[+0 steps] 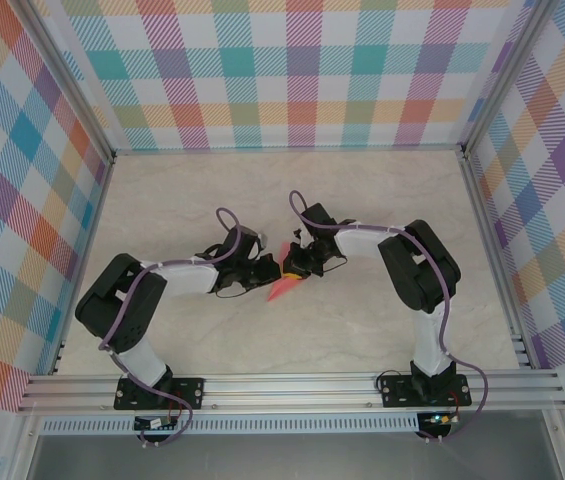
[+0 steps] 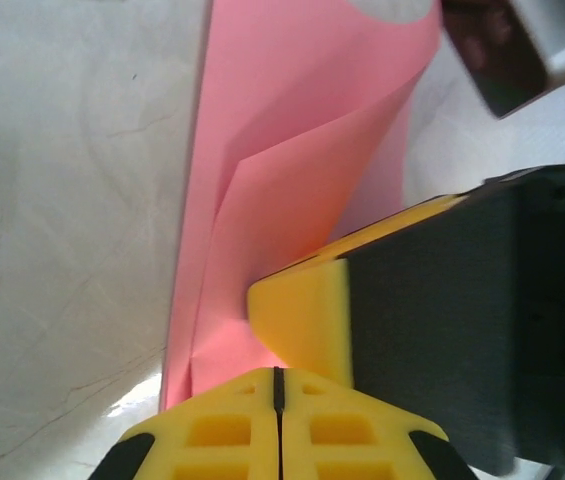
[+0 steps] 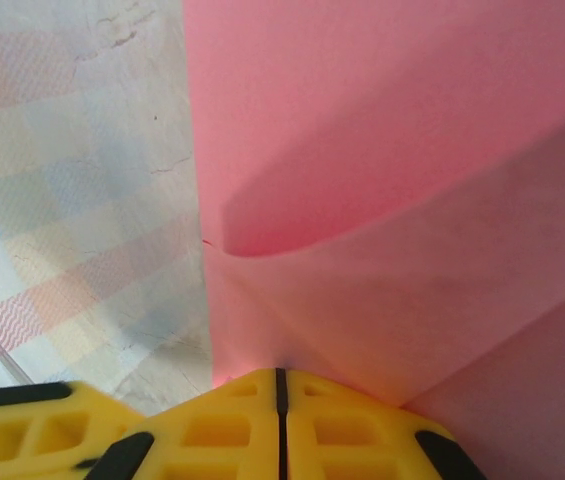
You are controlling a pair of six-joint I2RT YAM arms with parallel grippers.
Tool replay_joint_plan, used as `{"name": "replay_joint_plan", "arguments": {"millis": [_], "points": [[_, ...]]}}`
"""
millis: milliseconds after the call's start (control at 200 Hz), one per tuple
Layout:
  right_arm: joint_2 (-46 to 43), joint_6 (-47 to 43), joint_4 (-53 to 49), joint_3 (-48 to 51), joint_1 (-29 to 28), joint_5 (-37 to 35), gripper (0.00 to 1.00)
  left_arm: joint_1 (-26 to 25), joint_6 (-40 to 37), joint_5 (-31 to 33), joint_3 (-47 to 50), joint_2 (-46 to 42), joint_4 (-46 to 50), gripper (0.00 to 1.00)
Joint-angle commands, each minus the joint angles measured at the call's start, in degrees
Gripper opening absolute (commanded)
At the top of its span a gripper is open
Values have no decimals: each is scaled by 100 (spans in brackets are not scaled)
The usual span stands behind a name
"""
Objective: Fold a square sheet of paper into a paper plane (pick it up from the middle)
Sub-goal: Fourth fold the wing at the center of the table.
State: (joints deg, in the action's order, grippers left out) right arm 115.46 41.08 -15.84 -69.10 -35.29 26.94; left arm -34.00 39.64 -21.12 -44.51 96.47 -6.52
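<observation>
The fold is under way. The pink sheet of paper [image 2: 292, 120], creased into layers, is held over the middle of the worktop [image 1: 362, 330]. The left fingers [image 2: 242, 405] and right fingers [image 3: 232, 405] are each closed tight on it. The next move probably calls for pressing the crease flat without tearing the paper.

The middle of the pale marbled tabletop [image 1: 382, 190] is taken up by the black left arm [image 1: 122, 300] and the black right arm [image 1: 422, 265]. Between them, the left gripper [image 1: 268, 268] and the right gripper [image 1: 298, 264] are clamped tip to tip on the thin salmon-pink folded sheet of paper [image 1: 282, 290], and no gap can be seen there. Free surface is seen behind the grippers, up to the plaid back wall [image 1: 292, 70], and beside each elbow. The sides are closed off by plaid walls, and the near edge by a silver aluminium rail [image 1: 292, 385].
</observation>
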Motion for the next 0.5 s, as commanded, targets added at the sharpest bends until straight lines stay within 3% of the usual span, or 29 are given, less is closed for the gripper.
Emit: {"name": "replay_joint_plan", "arguments": {"millis": [0,375,495], "points": [[407,-47,-206,129,-31,-371,7,-60,63,-112,-78,167,-69,6],[64,-91,-12,90,-31,-214,13,-63,10,410,57,-344,175,10],[17,-102,-21,20,-31,-172,14,-63,49,241,139,-383,23,12]]}}
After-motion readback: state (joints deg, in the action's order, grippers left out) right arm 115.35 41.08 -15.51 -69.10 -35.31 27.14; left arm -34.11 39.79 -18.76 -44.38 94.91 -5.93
